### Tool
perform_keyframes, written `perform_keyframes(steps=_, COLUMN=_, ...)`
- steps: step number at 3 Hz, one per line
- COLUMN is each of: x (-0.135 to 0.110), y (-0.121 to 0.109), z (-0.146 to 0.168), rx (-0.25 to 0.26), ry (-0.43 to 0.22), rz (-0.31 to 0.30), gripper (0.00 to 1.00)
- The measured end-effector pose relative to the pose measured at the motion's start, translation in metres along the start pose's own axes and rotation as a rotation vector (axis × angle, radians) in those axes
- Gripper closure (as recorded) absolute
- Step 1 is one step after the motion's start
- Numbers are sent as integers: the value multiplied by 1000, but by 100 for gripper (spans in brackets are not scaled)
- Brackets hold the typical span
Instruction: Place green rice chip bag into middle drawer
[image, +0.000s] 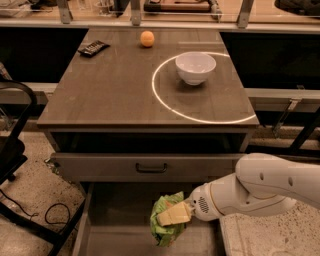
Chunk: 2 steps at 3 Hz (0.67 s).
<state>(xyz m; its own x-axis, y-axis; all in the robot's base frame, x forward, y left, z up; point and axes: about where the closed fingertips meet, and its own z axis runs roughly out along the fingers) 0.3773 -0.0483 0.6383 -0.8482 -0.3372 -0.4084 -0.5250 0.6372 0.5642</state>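
Evidently the gripper (173, 214) is clamped on the green rice chip bag (163, 232), which hangs crumpled from it over the pulled-out middle drawer (112, 220), just below the handled drawer front (150, 167). Carrying it above the bare floor suits a release; it doesn't look set down yet.

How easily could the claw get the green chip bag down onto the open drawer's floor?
Probably yes: the claw, shut on the green rice chip bag, hangs over the middle drawer's bare floor, with nothing visible between them.
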Motion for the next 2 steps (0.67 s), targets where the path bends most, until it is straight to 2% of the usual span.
perform_keyframes(steps=1, x=-8, y=-8, z=15, rx=-19, ry=8, rz=23, gripper=100)
perform_keyframes(steps=2, x=-22, y=-18, z=53, rx=-23, ry=35, rz=64, gripper=100)
